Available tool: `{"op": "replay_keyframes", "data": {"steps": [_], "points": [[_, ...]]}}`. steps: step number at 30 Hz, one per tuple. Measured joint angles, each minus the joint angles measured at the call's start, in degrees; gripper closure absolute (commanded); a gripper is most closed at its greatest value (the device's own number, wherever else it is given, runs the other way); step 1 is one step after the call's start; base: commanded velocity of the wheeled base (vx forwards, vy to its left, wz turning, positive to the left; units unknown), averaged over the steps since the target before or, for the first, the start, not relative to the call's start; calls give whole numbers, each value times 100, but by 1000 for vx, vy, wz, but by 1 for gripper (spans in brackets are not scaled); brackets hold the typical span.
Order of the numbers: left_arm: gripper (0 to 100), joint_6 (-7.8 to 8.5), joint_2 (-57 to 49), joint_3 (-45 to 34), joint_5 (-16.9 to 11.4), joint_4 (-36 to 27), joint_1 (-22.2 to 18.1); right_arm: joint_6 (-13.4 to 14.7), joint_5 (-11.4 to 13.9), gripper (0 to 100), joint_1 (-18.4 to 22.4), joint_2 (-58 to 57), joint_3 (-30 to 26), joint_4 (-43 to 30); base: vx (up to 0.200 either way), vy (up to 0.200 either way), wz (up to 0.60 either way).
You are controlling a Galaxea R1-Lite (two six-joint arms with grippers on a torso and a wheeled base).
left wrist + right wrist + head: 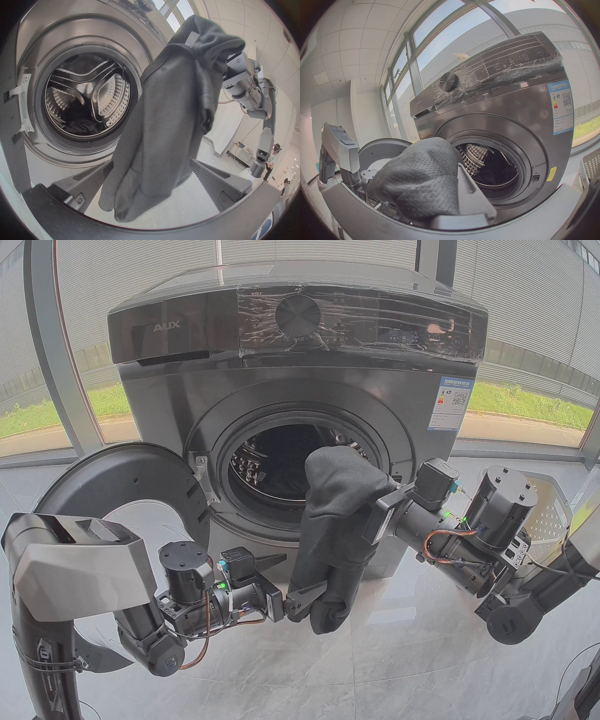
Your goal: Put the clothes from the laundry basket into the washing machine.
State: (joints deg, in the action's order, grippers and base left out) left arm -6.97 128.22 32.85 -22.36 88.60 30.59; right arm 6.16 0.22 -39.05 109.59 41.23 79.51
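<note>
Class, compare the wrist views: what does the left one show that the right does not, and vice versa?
Left wrist only: the hanging lower end of the garment and the right arm. Right wrist only: the dial, label and left arm. Both: the garment in front of the drum.

A pale brand logo [167, 325] stands on the washing machine [187, 396], up and to the left of the right gripper [382, 505]. Above that gripper a blue-and-white label [451, 404] carries a coloured rating scale and a QR code, its print too small to read. A small yellow sticker [552, 173] beside the door opening is also unreadable.
</note>
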Motion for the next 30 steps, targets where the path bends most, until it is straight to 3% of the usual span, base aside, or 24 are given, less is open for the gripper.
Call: {"op": "replay_keyframes", "data": {"steps": [4, 5, 20, 30], "points": [[0, 9, 266, 293, 38, -2, -7, 5, 2, 100, -22, -6, -2, 6, 0, 0, 0], [100, 28, 329, 361, 49, -4, -11, 7, 2, 100, -22, -6, -2, 6, 0, 0, 0], [100, 134, 430, 827, 263, 2, -127, 9, 2, 100, 35, -17, -217, -11, 0, 0, 0], [100, 178, -656, 573, 605, -6, -503, 13, 104, 100, 689, -9, -811, 17, 0, 0, 0]]}}
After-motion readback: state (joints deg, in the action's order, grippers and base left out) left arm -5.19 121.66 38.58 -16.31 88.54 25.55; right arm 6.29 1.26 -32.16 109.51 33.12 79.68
